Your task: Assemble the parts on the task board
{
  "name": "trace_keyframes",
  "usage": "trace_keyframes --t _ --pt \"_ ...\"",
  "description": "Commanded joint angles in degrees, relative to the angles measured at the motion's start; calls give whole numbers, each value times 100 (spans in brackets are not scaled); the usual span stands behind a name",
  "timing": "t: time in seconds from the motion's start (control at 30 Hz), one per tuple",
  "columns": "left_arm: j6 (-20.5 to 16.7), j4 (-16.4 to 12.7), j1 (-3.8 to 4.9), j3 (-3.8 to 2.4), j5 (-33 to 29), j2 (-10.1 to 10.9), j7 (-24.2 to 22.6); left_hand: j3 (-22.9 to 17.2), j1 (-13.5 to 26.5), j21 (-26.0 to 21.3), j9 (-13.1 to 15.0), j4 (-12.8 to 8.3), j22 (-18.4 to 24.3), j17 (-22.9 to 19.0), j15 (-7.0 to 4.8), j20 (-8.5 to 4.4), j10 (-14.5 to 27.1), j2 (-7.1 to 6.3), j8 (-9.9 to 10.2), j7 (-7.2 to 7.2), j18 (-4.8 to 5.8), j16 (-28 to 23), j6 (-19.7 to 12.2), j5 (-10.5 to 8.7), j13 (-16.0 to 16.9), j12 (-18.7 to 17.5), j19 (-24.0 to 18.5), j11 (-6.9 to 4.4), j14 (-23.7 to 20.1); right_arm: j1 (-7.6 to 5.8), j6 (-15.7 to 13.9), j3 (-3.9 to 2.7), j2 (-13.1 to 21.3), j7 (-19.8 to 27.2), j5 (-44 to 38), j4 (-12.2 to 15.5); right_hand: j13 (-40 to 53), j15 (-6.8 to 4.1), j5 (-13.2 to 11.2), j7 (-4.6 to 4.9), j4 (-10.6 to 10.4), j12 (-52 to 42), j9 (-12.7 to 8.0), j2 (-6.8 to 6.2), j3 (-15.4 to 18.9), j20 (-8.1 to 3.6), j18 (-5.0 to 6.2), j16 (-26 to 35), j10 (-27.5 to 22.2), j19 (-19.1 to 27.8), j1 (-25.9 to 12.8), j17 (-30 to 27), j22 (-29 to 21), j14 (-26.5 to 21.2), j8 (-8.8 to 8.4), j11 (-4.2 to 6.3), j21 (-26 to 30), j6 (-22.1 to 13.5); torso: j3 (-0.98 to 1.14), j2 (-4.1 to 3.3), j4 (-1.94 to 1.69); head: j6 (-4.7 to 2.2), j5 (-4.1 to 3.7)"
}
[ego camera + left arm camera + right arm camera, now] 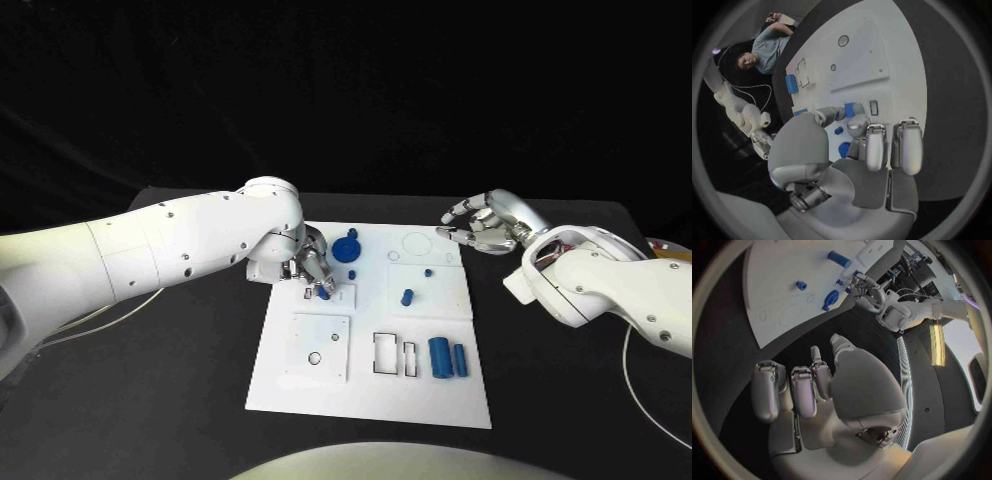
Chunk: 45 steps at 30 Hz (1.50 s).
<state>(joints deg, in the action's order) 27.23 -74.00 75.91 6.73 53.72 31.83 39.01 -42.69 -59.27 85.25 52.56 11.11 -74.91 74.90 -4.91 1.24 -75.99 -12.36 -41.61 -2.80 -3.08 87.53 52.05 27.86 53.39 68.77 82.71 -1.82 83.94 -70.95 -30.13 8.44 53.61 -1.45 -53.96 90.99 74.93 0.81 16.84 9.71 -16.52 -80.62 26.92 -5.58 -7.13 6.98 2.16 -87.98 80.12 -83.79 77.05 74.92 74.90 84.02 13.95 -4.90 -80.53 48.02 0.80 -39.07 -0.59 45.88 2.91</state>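
White task board [433, 400] in the middle of the black table [173, 400], with blue parts on it: a round knobbed piece [346, 247] near the far edge, a small peg [408, 296] at mid-board, two cylinders [449, 358] side by side nearer the robot. Left hand [306, 268] low over the board's left edge, pinching a small blue part [849, 110] between its fingertips. Right hand [480, 226] off the board's far right corner, above the table, fingers loosely curled, holding nothing.

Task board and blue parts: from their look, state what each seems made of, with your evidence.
Task board: probably rigid white plastic or painted sheet; flat, matte, cleanly cut recesses. Blue parts: likely moulded or printed plastic; uniform colour, dull sheen. Neither is certain from appearance.
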Motion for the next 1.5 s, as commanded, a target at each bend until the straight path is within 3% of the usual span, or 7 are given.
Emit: trace_keyframes --t 0.03,0.73,1.0,1.5 --pt "41 28 -64 36 -26 -52 6 -1405 -26 21 4 -1425 -510 1147 -26 0 -33 16 -18 45 62 24 -14 23 5 30 33 -22 499 3 71 0 3 4 -27 13 372 -25 37 -26 -4 33 7 -9 3 -31 45 22 -23 14 -49 780 868 429 19 19 20 9 -3 0 3 8 -6" --pt "35 92 -121 118 23 -129 60 -1401 -20 21 12 -1418 -510 1146 -26 -2 -27 20 -13 43 62 23 -11 18 -12 21 32 -20 499 4 67 0 6 20 -28 19 368 -26 42 -27 0 36 8 -5 -3 -33 47 26 -25 18 -46 769 863 427 25 21 29 5 2 5 -1 29 -31" --pt "-49 118 -129 126 71 -139 104 -1023 92 2 16 -1202 -506 1144 -9 20 -40 118 137 42 63 21 -60 -130 -25 28 24 -9 499 5 63 0 11 26 -26 21 355 -27 42 -27 0 47 8 -6 -4 -33 52 33 -37 30 -46 750 851 422 27 21 50 1 1 4 -3 30 -36" --pt "-40 162 -145 133 96 -152 116 -624 195 -20 9 -953 -496 1141 -16 27 -31 109 255 74 62 19 -43 -191 -28 37 21 -21 498 8 61 0 19 31 -25 31 348 -27 42 -27 -1 53 8 -6 -4 -34 54 34 -43 35 -46 746 845 422 27 20 59 0 1 3 -3 32 -51"
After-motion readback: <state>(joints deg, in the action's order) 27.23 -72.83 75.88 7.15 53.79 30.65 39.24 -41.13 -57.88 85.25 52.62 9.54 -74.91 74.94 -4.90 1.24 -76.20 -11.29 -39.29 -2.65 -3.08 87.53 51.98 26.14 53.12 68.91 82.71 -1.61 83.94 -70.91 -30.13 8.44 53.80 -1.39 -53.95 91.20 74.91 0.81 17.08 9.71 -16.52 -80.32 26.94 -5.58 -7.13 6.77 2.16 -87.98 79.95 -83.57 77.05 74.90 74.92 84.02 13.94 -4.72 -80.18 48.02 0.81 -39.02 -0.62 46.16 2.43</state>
